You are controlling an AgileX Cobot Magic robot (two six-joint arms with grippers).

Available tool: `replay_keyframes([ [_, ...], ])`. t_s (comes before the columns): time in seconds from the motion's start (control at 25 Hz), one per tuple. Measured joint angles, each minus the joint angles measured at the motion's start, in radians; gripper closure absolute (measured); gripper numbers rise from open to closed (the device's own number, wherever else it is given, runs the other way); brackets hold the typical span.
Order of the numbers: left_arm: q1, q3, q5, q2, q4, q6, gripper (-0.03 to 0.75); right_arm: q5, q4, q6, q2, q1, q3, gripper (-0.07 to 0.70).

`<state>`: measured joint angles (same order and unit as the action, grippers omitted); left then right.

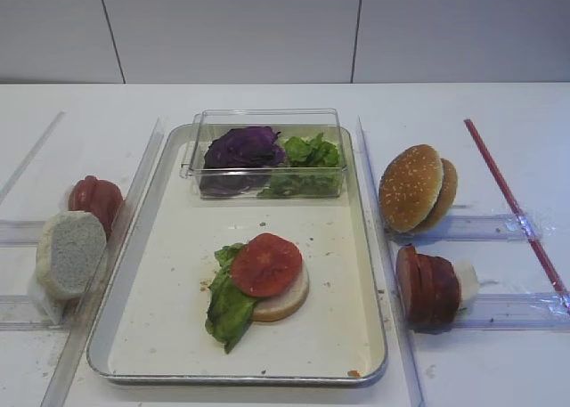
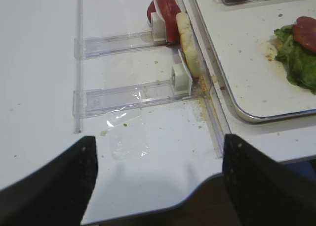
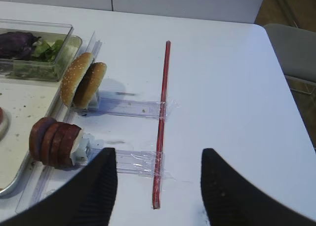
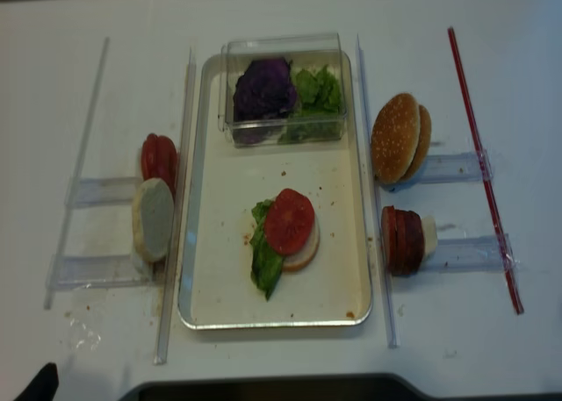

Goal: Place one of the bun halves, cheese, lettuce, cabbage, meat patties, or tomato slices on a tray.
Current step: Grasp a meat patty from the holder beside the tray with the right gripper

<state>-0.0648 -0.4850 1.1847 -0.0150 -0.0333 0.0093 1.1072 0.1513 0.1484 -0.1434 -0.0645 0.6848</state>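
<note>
On the tray (image 1: pixel 361 336), a tomato slice (image 1: pixel 265 264) is seen stacked on lettuce (image 1: pixel 229 307) and a pale bun half (image 1: pixel 287 298). Meat patties (image 1: pixel 427 287) are stood on edge on the surface right of the tray. Both sets of jaws are held spread, nothing gripped.

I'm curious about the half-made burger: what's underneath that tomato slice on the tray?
Under the tomato slice lies a lettuce leaf sticking out to the left, and below both a pale bun half resting on the tray. Whether anything else sits between them is hidden by the tomato.
</note>
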Motion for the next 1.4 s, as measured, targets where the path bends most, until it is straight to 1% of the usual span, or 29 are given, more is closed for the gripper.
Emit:
replay_keyframes([
  [0.32, 0.000, 0.000, 0.000, 0.000, 0.000, 0.000, 0.229, 0.008, 0.070, 0.000, -0.089, 0.000, 0.065, 0.226],
  [0.64, 0.000, 0.000, 0.000, 0.000, 0.000, 0.000, 0.229, 0.094, 0.107, -0.039, -0.204, 0.000, 0.141, 0.226],
  [0.88, 0.000, 0.000, 0.000, 0.000, 0.000, 0.000, 0.229, 0.155, 0.154, -0.045, -0.338, 0.000, 0.161, 0.226],
  [1.2, 0.000, 0.000, 0.000, 0.000, 0.000, 0.000, 0.229, 0.159, 0.243, -0.045, -0.544, 0.002, 0.161, 0.227],
  [1.4, 0.000, 0.000, 0.000, 0.000, 0.000, 0.000, 0.229, 0.155, 0.260, -0.045, -0.659, 0.050, 0.161, 0.227],
])
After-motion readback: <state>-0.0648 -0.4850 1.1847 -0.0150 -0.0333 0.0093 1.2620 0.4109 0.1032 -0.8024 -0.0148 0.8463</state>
